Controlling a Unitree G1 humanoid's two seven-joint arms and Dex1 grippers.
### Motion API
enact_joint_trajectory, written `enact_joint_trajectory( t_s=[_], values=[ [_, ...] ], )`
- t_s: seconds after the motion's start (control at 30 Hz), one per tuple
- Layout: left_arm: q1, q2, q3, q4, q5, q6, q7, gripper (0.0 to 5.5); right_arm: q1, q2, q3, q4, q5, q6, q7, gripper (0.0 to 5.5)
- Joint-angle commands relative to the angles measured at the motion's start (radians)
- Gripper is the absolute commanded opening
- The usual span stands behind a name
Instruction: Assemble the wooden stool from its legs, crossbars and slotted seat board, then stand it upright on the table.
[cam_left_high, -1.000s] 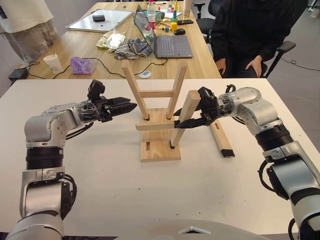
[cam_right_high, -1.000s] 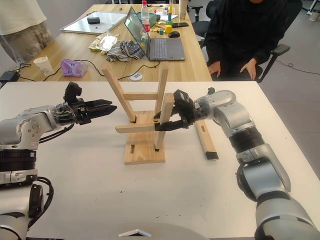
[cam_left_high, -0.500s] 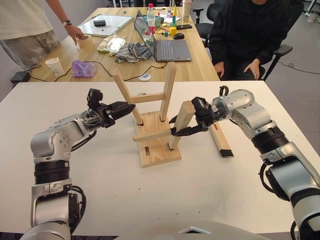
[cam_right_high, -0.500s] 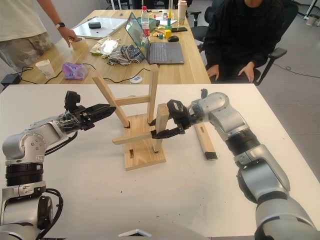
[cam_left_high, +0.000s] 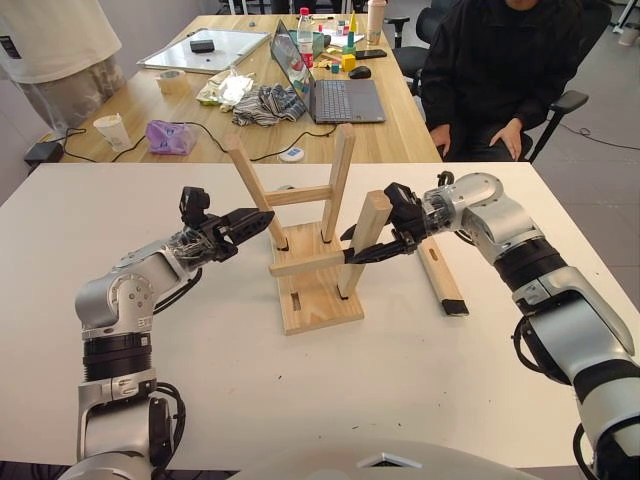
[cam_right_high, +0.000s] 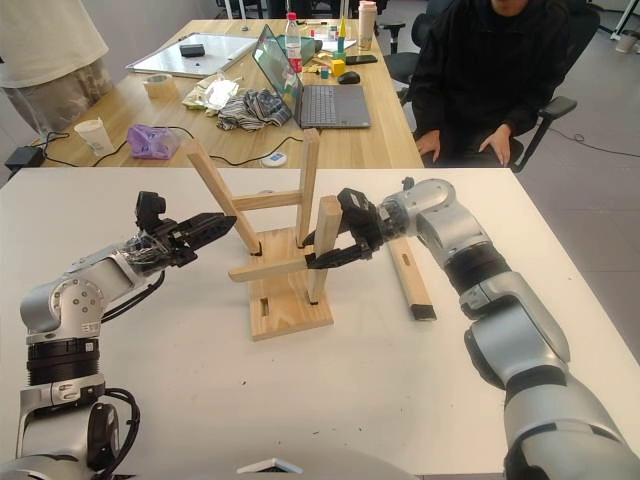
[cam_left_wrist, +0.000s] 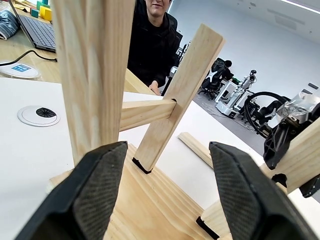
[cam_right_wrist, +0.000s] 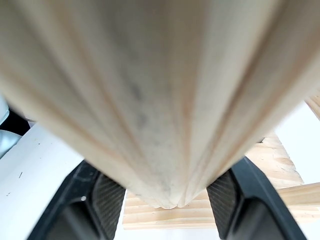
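Note:
The slotted seat board (cam_left_high: 318, 298) lies flat on the white table. Two legs stand in its far slots, joined by a crossbar (cam_left_high: 302, 194). My right gripper (cam_left_high: 366, 250) is shut on a third leg (cam_left_high: 364, 236), which stands tilted at the board's near right corner with a crossbar (cam_left_high: 303, 264) sticking out to the left. In the right wrist view that leg (cam_right_wrist: 150, 90) sits between the pads (cam_right_wrist: 102, 200). My left gripper (cam_left_high: 256, 219) is open, its fingers (cam_left_wrist: 97, 190) level with the far-left leg (cam_left_wrist: 92, 75). A loose leg (cam_left_high: 440, 276) lies to the right.
Behind the white table stands a wooden table (cam_left_high: 150, 100) with a laptop (cam_left_high: 335, 92), a cup (cam_left_high: 110, 128), cloth and small items. A person in black sits on a chair (cam_left_high: 560, 100) at the back right. A round cable port (cam_left_wrist: 37, 115) is set in the table.
The head camera has shifted. My left gripper has turned a little beside the far-left leg. My right gripper keeps its hold on the third leg, which has barely moved.

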Motion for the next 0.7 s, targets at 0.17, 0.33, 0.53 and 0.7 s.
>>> enact_joint_trajectory(
  t_s=[0.17,0.33,0.53,0.7],
  values=[
    [0.008,0.002,0.062,0.011,-0.005,-0.069,0.050,2.98,0.278,-0.094,0.164,-0.017,-0.294,0.175,-0.190,2.06],
    [0.004,0.003,0.069,0.024,-0.010,-0.079,0.052,2.98,0.255,-0.117,0.065,-0.172,-0.265,0.242,-0.233,2.92],
    [0.024,0.012,0.087,0.015,-0.027,-0.083,0.066,2.98,0.241,-0.164,-0.283,-0.376,-0.181,0.425,-0.409,2.92],
    [0.021,0.018,0.101,0.023,-0.028,-0.087,0.083,2.98,0.080,-0.008,-0.702,-0.553,0.150,0.561,-0.710,1.97]
  ],
)
